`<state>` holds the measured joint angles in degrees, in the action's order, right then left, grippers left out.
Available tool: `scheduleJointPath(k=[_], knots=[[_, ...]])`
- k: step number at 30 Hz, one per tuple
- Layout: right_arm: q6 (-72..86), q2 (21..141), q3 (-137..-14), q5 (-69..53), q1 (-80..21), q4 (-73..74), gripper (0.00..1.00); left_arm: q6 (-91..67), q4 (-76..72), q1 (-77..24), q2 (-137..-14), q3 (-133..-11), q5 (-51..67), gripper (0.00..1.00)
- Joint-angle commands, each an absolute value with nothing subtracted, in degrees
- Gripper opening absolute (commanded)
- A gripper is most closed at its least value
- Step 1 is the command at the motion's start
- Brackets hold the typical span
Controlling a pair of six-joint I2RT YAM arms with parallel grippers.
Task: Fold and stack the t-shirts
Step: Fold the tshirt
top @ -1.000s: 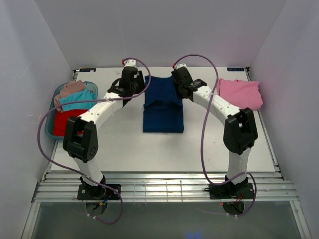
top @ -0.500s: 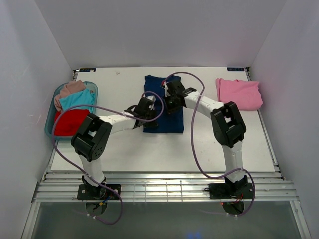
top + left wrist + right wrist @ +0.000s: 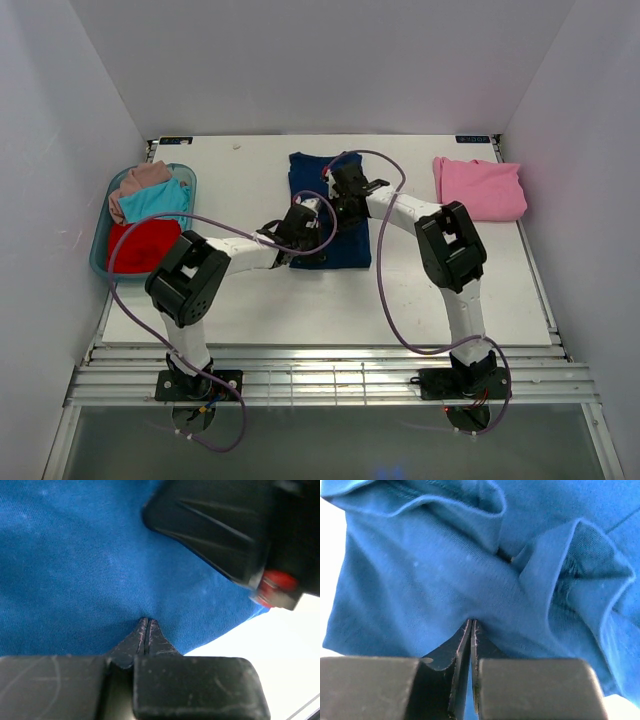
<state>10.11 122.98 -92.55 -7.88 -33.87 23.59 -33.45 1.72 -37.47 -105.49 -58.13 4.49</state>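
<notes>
The navy t-shirt (image 3: 312, 175) lies part folded at the table's middle; its chest print is hidden. My left gripper (image 3: 303, 224) is over its left middle, shut and pinching the blue cloth (image 3: 75, 570), fingertips together (image 3: 146, 623). My right gripper (image 3: 346, 203) is close beside it on the right, shut on a raised fold of the same shirt (image 3: 445, 580), with its fingertips meeting in the cloth (image 3: 471, 623). The pink t-shirt (image 3: 480, 188) lies folded at the far right. The dusty-pink (image 3: 145, 178), teal (image 3: 160, 200) and red (image 3: 140, 245) tees lie in a basket.
The teal basket (image 3: 99, 262) stands at the table's left edge. Purple cables loop over both arms. The right gripper's black body (image 3: 235, 535) is close beyond the left gripper. White walls enclose the table on three sides.
Both grippers have moved from the navy shirt's far corners toward its middle and closer together. The pink tee and the basket have not moved.
</notes>
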Motion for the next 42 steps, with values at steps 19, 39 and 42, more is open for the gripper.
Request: scheduleJointPath(k=[19, 39, 42], knots=[[9.67, 131.39, -104.84, -0.27, -32.61, 23.38, 0.08, -34.10, 6.23, -47.45, -98.70, -40.35, 1.76, 0.00], [5.71, 123.34, -115.68, 7.92, -27.42, 27.59, 0.08, -35.78, 11.68, -52.82, -95.63, -41.55, -5.53, 0.00], [6.50, 116.32, -106.99, 5.28, -27.60, 28.48, 0.22, -34.98, 16.51, -52.82, -92.47, -46.39, -10.61, 0.00]])
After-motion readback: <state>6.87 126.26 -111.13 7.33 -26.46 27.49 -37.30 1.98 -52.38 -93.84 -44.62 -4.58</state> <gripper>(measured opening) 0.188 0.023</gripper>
